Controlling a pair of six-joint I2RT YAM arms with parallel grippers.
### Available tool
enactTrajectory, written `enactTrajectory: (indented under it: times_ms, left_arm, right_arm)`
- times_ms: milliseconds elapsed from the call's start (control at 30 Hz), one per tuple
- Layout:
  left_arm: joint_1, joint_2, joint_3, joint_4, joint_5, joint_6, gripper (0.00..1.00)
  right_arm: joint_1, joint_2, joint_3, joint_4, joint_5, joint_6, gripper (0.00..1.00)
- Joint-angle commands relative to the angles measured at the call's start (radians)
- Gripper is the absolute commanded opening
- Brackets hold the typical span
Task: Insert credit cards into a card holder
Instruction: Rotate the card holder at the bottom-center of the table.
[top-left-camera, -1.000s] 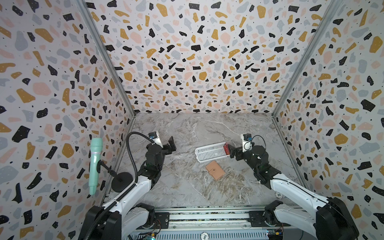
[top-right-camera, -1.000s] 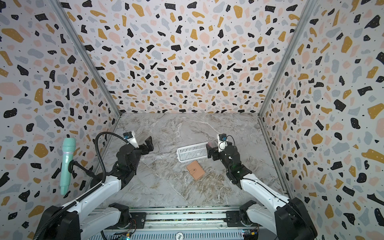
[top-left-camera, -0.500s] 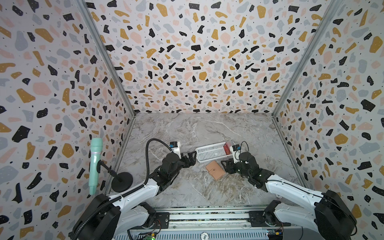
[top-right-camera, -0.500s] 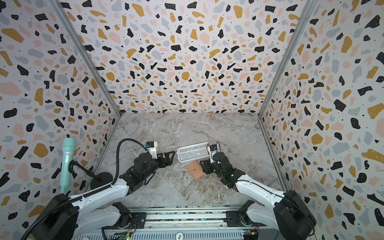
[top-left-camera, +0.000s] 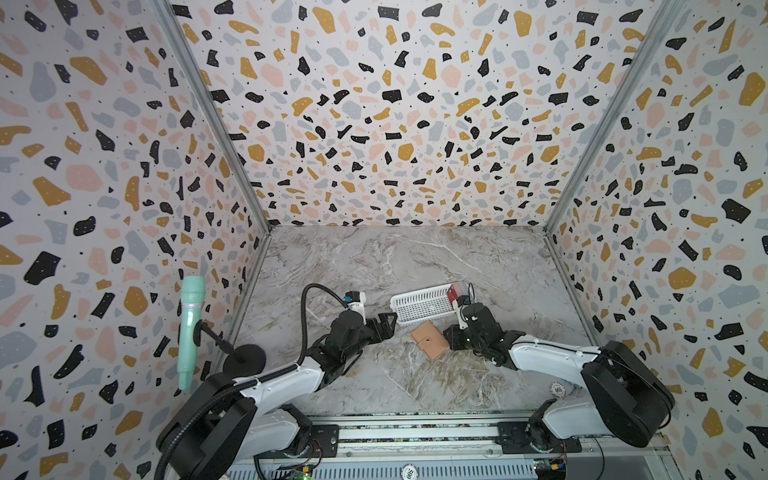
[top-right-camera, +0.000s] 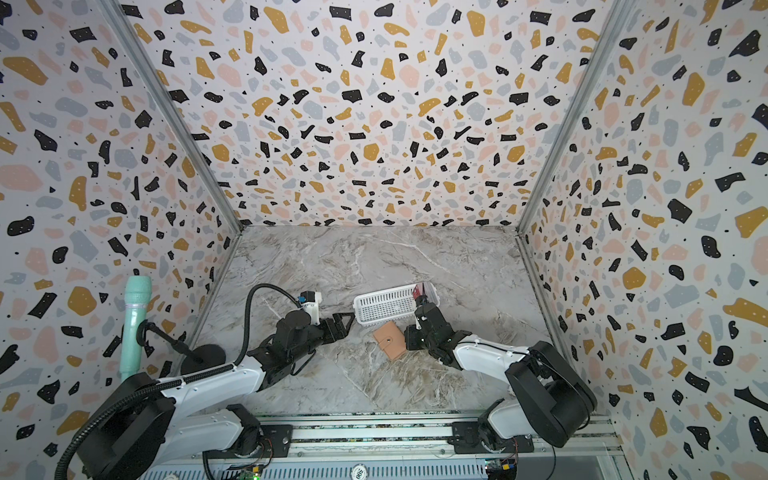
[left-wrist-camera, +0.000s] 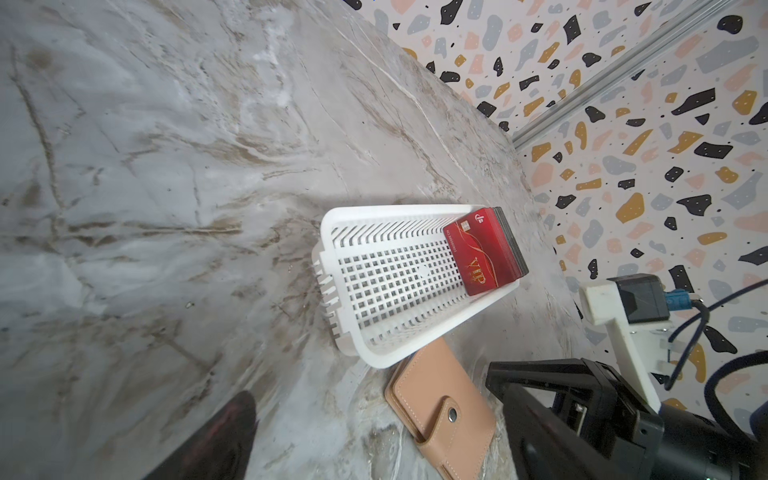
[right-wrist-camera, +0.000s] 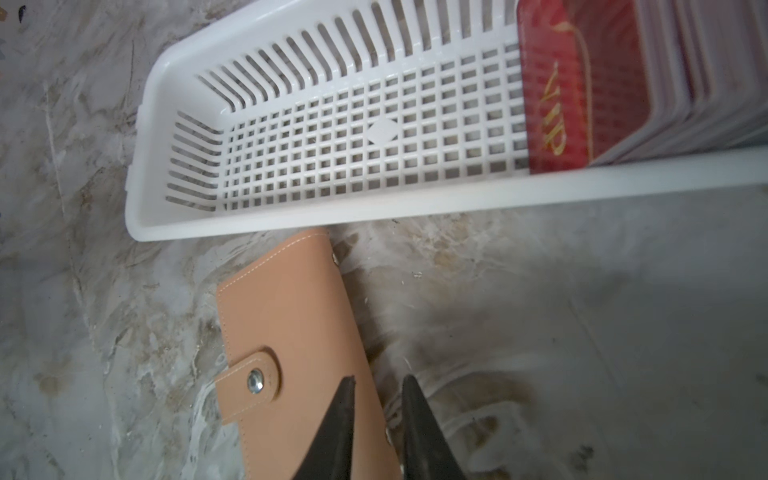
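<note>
Beside the basket (left-wrist-camera: 374, 360), the card holder (right-wrist-camera: 291, 332) lies closed on the worktop (right-wrist-camera: 582, 332).
We see its edge between the narrow right fingers (right-wrist-camera: 336, 432), grip unclear; left fingers (top-right-camera: 338, 326) spread wide, well apart; credit cards (left-wrist-camera: 478, 253) stand inside the basket.

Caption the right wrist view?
Right gripper fingers straddle an edge of the tan leather-like card holder, beside a white slotted basket holding red cards.
</note>
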Motion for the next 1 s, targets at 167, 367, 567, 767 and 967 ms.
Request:
enactTrajectory:
  times_ms: [167,367,567,767,967]
  left_arm:
    - [-0.015,0.000,0.011,0.057,0.010,0.011,0.93]
    - [-0.016,0.000,0.007,0.066,0.006,0.025,0.93]
    - [-0.017,0.001,0.007,0.058,0.007,0.032,0.93]
    - [-0.018,-0.006,0.004,0.053,0.013,0.035,0.93]
    - [-0.018,-0.030,0.005,0.015,0.002,0.056,0.91]
  right_arm:
    - [-0.001,0.098,0.108,-0.011,0.053,0.027,0.18]
    - [0.007,0.142,0.133,0.013,0.033,0.019,0.17]
    - [0.030,0.181,0.157,0.026,0.020,0.008,0.18]
    - [0.064,0.227,0.198,0.029,0.022,-0.006,0.18]
    - [0.098,0.273,0.247,0.028,-0.002,-0.037,0.18]
